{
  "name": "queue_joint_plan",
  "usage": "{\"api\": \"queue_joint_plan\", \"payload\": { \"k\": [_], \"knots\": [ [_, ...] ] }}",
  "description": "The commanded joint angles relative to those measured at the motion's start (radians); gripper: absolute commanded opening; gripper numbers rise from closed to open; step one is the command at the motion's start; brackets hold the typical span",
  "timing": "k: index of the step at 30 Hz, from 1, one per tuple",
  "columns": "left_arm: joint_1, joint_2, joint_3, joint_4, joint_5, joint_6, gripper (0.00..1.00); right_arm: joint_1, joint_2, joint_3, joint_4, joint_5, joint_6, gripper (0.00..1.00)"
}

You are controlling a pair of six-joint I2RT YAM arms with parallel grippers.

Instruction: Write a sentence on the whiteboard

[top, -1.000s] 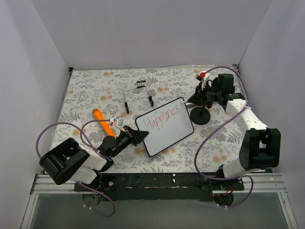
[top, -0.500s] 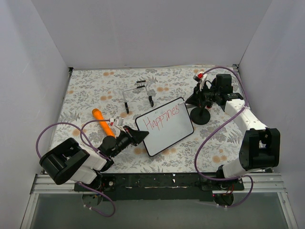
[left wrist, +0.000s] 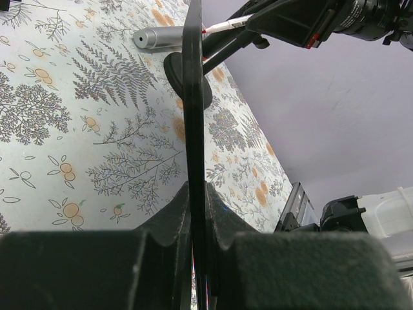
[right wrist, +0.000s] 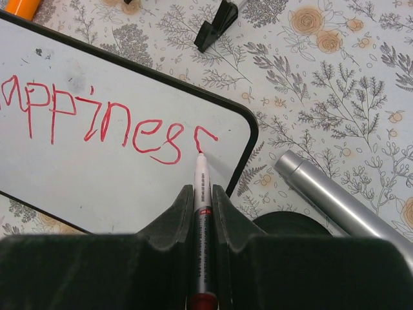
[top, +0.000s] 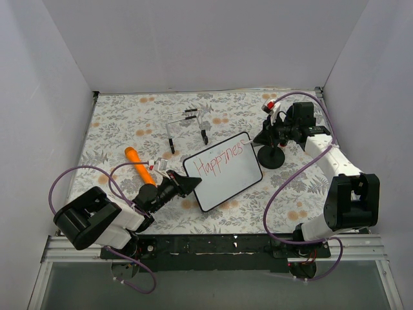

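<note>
Whiteboard (top: 233, 179) white, black frame; sentence (right wrist: 110, 121) red; tablecloth (top: 122, 123) grey ferns, orange blossoms; cylinder (top: 139, 165) orange.

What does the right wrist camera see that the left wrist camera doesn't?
Only the right wrist view shows the white face of the whiteboard and the red letters. Only the left wrist view shows the left gripper pinching the board's thin edge. Both show the whiteboard, the marker, the silver tube and the flowery cloth.
</note>
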Motion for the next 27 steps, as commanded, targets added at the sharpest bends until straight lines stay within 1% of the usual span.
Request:
{"api": "queue_joint_plan", "payload": {
  "k": [1,15,22,25,27],
  "knots": [
    [-0.008,-0.012,-0.029,0.179,0.025,0.048,0.00,-0.013,-0.025,-0.020,-0.034,0.031,-0.046,0.01],
    [-0.008,0.004,-0.023,0.189,0.030,0.045,0.00,0.005,-0.039,-0.045,-0.081,-0.018,-0.059,0.01],
    [-0.008,0.006,-0.026,0.192,0.030,0.044,0.00,0.024,-0.051,-0.007,-0.093,-0.056,-0.045,0.01],
    [-0.008,0.001,-0.030,0.192,0.025,0.042,0.00,0.016,-0.093,0.030,-0.135,-0.078,-0.057,0.01],
    [-0.008,-0.005,-0.033,0.190,0.021,0.044,0.00,-0.001,-0.148,0.044,-0.158,-0.143,-0.063,0.01]
  ]
}}
